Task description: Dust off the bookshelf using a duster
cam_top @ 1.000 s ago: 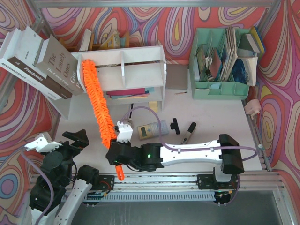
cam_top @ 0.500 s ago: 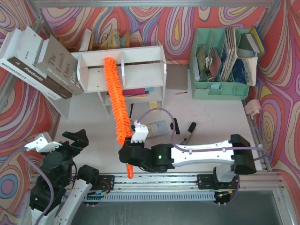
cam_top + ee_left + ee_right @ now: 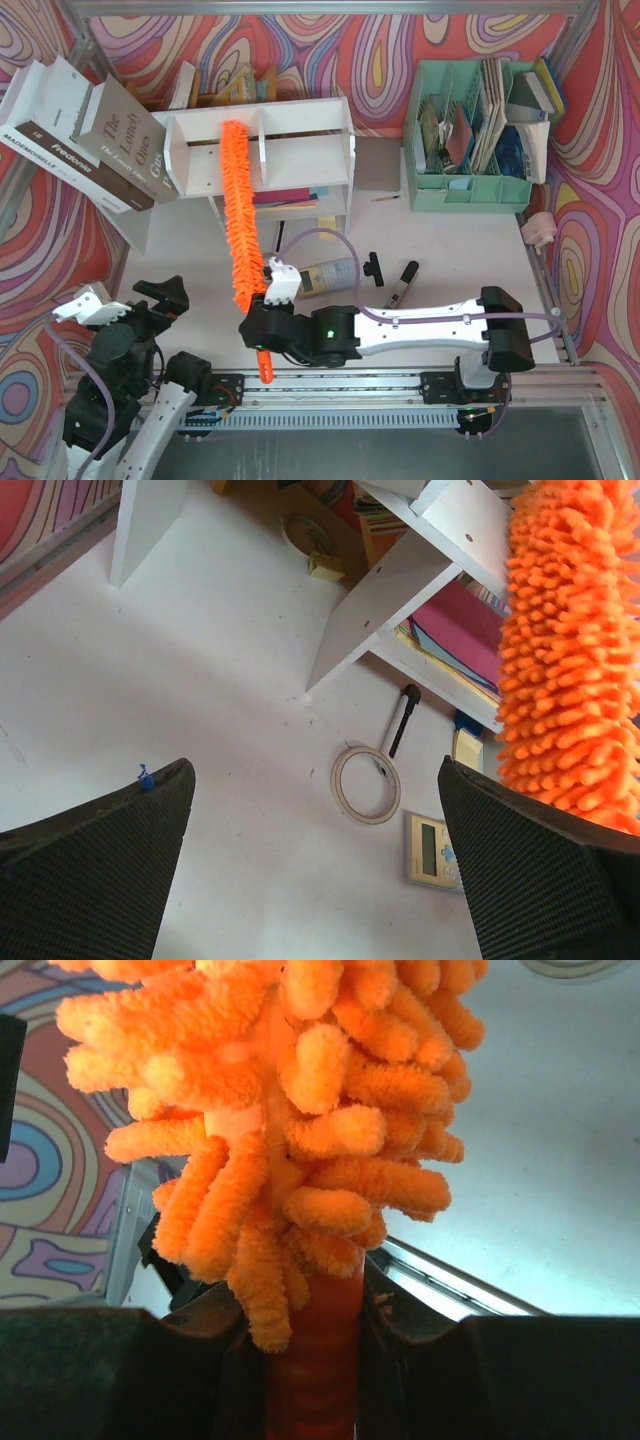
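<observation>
The white bookshelf (image 3: 300,150) stands at the back middle of the table. The orange fluffy duster (image 3: 243,215) lies almost straight up the view, its tip on the shelf's top tier beside the left divider. My right gripper (image 3: 263,325) is shut on the duster's orange handle (image 3: 312,1360) just below the fluff, in front of the shelf. My left gripper (image 3: 130,300) is open and empty at the near left, high over the table. The left wrist view shows the duster (image 3: 570,680) to its right and the shelf's lower edge (image 3: 400,590).
A mint green organizer (image 3: 470,130) full of books stands at the back right. Large books (image 3: 85,130) lean at the back left. A small timer (image 3: 325,275), a black clip (image 3: 374,266) and a marker (image 3: 400,285) lie in front of the shelf. A tape ring (image 3: 366,784) lies beside the timer.
The duster's tip swept right along the top tier from the shelf's left end to beside the divider. The right gripper swung right, then back a little left. The left arm stayed still.
</observation>
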